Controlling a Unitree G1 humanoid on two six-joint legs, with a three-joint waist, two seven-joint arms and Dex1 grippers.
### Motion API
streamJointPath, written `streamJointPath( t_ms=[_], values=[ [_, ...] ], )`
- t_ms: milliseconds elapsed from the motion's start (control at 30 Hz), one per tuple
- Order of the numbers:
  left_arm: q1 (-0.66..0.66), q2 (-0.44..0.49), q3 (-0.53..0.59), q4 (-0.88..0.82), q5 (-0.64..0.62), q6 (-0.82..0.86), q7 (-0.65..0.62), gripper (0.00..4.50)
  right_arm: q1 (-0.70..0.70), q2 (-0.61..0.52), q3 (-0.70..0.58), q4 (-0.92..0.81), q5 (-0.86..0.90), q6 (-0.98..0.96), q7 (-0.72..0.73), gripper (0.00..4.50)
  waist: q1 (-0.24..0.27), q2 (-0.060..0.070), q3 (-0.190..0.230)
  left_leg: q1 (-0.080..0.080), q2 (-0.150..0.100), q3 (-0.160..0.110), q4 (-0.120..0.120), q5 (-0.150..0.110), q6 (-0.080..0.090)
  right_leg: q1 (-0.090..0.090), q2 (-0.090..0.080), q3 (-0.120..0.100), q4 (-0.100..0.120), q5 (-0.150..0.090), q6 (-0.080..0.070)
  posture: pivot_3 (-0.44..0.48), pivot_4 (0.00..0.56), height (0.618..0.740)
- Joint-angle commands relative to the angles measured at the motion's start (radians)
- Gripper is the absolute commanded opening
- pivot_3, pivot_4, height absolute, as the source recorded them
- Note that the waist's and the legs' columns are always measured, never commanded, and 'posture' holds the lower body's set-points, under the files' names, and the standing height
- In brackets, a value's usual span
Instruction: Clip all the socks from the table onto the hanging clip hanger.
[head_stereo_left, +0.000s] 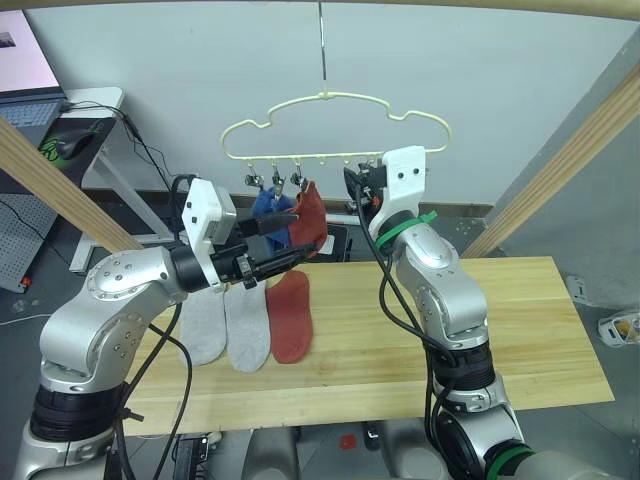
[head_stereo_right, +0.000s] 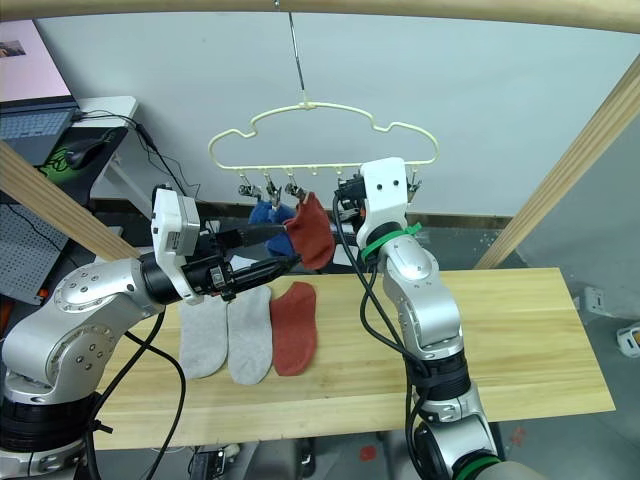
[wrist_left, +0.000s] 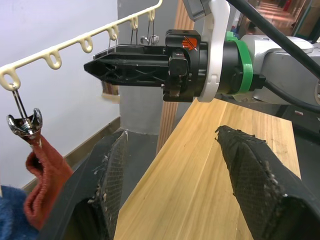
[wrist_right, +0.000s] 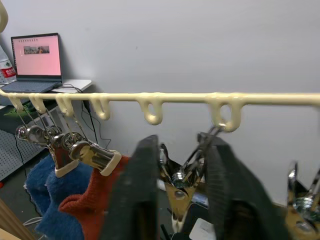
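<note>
The pale-yellow clip hanger (head_stereo_left: 335, 97) hangs above the table's (head_stereo_left: 500, 330) far edge. Two blue socks (head_stereo_left: 265, 205) and one rust red sock (head_stereo_left: 308, 215) hang from its left clips. Flat on the table lie two light grey socks (head_stereo_left: 205, 325) (head_stereo_left: 247, 328) and a rust red sock (head_stereo_left: 292, 315). My left gripper (head_stereo_left: 285, 243) is open and empty, just below and in front of the hanging red sock (wrist_left: 45, 175). Raised to the hanger's lower bar, my right gripper (head_stereo_left: 352, 185) has its fingers closed on a silver clip (wrist_right: 181, 182) to the right of the hanging socks.
Slanted wooden frame poles (head_stereo_left: 560, 170) (head_stereo_left: 60, 190) cross at both sides and a beam runs overhead. A desk with a laptop (head_stereo_left: 30, 100) and a mouse stands at the back left. Bare tabletop stretches to the right of the socks.
</note>
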Motion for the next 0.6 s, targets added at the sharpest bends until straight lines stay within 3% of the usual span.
streamJointPath(
  t_ms=[33,300,500,600],
  values=[
    [0.001,0.004,0.024,-0.043,-0.019,-0.006,-0.001,3.08,-0.021,0.004,0.011,-0.022,0.009,-0.028,-0.004,0.05,0.000,0.000,0.000,0.000,0.000,0.000,0.000,0.000,0.000,0.000,0.000,0.000,0.000,0.000,0.000,-0.139,0.229,0.736],
    [0.027,0.003,0.038,-0.043,0.010,-0.022,0.027,3.08,-0.020,0.005,0.011,-0.031,0.011,-0.024,-0.003,0.02,0.000,0.000,0.000,0.000,0.000,0.000,0.000,0.000,0.000,0.000,0.000,0.000,0.000,0.000,0.000,-0.139,0.229,0.736],
    [0.102,-0.033,0.060,0.020,0.229,-0.145,0.198,3.08,-0.022,0.006,0.011,-0.036,0.013,-0.018,-0.001,0.02,0.000,0.000,0.000,0.000,0.000,0.000,0.000,0.000,0.000,0.000,0.000,0.000,0.000,0.000,0.000,-0.131,0.238,0.736],
    [0.169,-0.073,0.097,0.021,0.266,-0.156,0.272,3.61,-0.023,0.006,0.011,-0.043,0.017,-0.009,0.000,0.00,-0.002,0.000,0.000,0.000,0.000,0.000,0.000,0.000,0.000,0.000,0.000,0.001,0.000,0.000,0.000,-0.124,0.249,0.736]
  ],
)
